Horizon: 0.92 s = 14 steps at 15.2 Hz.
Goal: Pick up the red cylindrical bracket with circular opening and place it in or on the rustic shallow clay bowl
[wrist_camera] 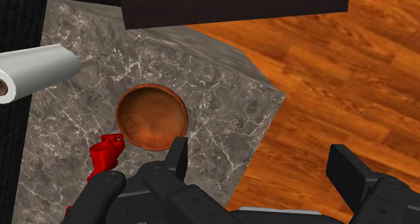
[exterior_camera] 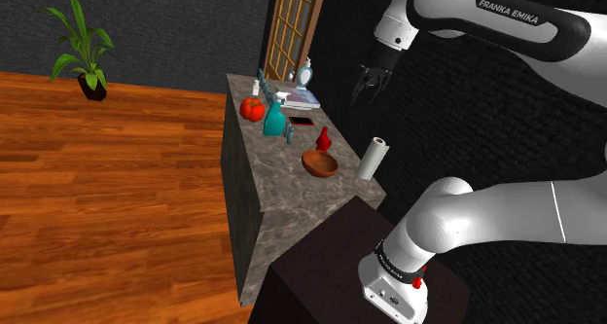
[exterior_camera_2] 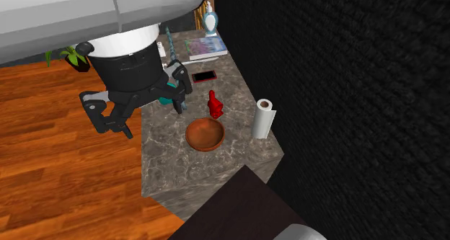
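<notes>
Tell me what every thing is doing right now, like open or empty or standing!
gripper: open, holding nothing.
bowl: right way up, empty.
red bracket: standing on the counter beside the bowl, not held.
paper towel roll: standing on end.
phone: lying flat.

**Wrist view: claw open above desk corner**

Black fingers spread well apart, nothing clasped between. Below, grey marbled desk, ending at an angled edge against wood-plank floor. On the desk, shallow brown bowl, upright. Just beside its rim and close to one finger, red bracket, touched by neither finger. Farther off on the desk, white paper roll. Beyond the bowl, dark stand against the desk.
</notes>
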Each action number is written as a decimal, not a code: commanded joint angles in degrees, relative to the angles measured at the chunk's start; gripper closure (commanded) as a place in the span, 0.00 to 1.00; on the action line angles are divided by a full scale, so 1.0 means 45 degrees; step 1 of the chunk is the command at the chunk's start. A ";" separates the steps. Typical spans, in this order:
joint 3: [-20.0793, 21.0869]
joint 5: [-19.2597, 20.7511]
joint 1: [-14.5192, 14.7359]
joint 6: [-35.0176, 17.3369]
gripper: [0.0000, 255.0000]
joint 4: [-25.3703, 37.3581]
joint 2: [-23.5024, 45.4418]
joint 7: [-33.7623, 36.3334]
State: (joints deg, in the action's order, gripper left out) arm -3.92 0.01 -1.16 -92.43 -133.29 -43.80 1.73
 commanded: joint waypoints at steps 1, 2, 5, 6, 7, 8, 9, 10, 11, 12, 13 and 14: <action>0.0000 0.0000 0.0000 0.0000 0.00 0.0000 0.0000 0.0000; -0.0140 0.0098 -0.0068 -0.0358 0.00 -0.0162 0.0211 -0.0112; -0.0567 0.0369 -0.0265 -0.1440 0.00 -0.0556 0.0934 -0.0440; -0.0712 0.0452 -0.0328 -0.1802 0.00 -0.0657 0.1206 -0.0548; -0.0857 0.0529 -0.0391 -0.2164 0.00 -0.0742 0.1492 -0.0656; -0.1003 0.0600 -0.0452 -0.2524 0.00 -0.0812 0.1793 -0.0764; -0.1150 0.0665 -0.0509 -0.2884 0.00 -0.0866 0.2107 -0.0872; -0.1298 0.0724 -0.0563 -0.3242 0.00 -0.0904 0.2435 -0.0980; -0.1448 0.0775 -0.0615 -0.3597 0.00 -0.0926 0.2776 -0.1089; -0.1596 0.0817 -0.0665 -0.3949 0.00 -0.0932 0.3131 -0.1201; -0.1742 0.0849 -0.0714 -0.4297 0.00 -0.0922 0.3497 -0.1316; -0.1889 0.0870 -0.0760 -0.4641 0.00 -0.0896 0.3875 -0.1433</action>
State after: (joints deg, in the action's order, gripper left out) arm -11.38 3.61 -4.18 -111.47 -137.31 -28.12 -3.75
